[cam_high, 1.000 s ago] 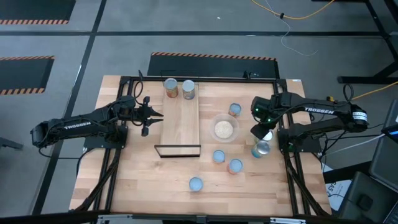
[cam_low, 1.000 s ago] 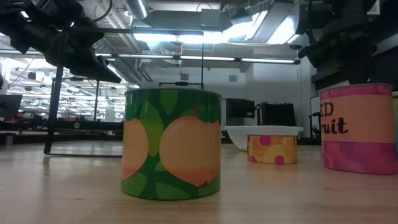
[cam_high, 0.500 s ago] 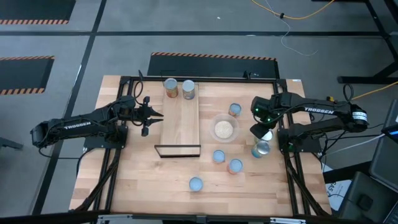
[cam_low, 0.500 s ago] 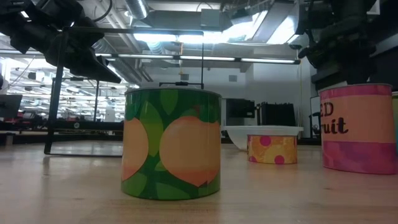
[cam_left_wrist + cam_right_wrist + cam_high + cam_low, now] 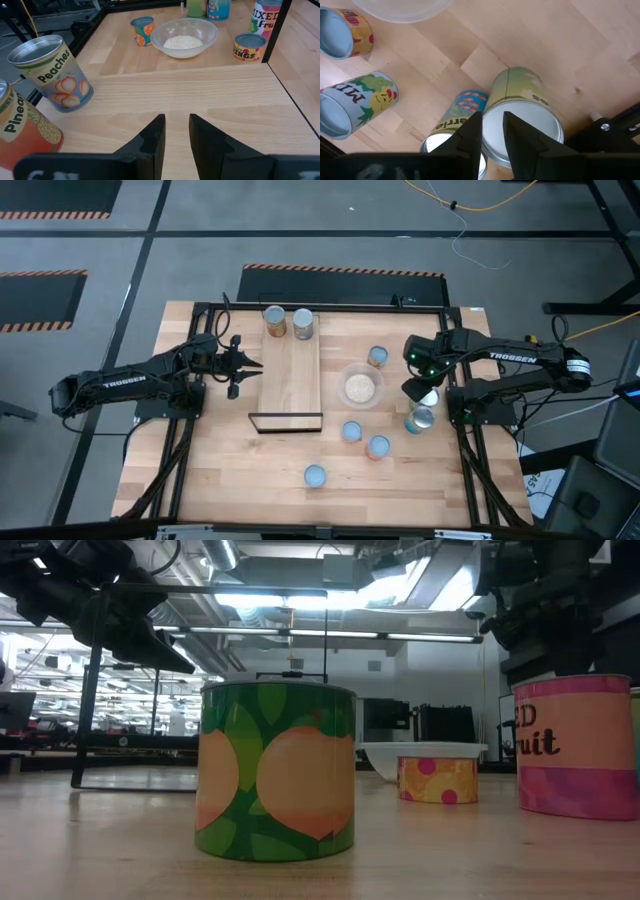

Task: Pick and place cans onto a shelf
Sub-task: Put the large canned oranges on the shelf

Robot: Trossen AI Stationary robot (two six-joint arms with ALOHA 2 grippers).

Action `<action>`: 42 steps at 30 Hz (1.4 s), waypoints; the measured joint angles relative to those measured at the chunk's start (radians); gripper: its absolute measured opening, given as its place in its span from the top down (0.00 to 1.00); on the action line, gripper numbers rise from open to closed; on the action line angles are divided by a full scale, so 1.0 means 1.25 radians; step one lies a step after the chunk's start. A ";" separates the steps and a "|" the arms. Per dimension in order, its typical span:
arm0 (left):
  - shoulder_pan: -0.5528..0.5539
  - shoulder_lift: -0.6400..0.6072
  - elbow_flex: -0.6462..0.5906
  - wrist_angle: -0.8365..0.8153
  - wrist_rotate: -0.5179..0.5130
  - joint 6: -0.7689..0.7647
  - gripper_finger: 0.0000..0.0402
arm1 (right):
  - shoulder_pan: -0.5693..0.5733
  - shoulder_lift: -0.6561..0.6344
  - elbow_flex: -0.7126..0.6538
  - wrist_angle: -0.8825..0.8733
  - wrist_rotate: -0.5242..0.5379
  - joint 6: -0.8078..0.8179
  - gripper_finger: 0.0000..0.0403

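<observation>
Two cans (image 5: pixel 510 120) directly beneath right pincer (image 5: pixel 491 131), fingers narrowly apart.

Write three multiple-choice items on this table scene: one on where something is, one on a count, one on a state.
1. Where is the clear bowl?
A. On the shelf
B. On the tabletop between the shelf and the right gripper
C. Under the left gripper

2. How many cans stand on the shelf?
A. None
B. Two
C. Five

3. What is the left gripper holding?
A. Nothing
B. The Peaches can
C. The bowl

Answers:
1 B: the high view shows the bowl on the table, right of the shelf and left of the right gripper.
2 B: the Pineapple can and the Peaches can stand side by side at the shelf's far end.
3 A: the left wrist view shows bare shelf wood between its fingers.
</observation>
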 joint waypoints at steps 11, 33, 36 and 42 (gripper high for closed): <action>0.000 0.000 0.000 0.000 0.000 0.000 0.80 | 0.000 -0.003 -0.092 0.075 -0.041 0.001 0.80; 0.000 0.000 0.000 0.000 0.000 0.001 0.80 | 0.000 -0.002 -0.093 0.089 0.007 -0.006 0.99; 0.000 0.000 0.000 0.000 0.000 0.001 0.80 | 0.000 -0.002 -0.093 0.091 0.015 -0.007 0.99; 0.000 0.000 0.000 0.000 0.000 0.001 0.80 | 0.000 0.006 -0.045 0.087 0.065 -0.048 0.99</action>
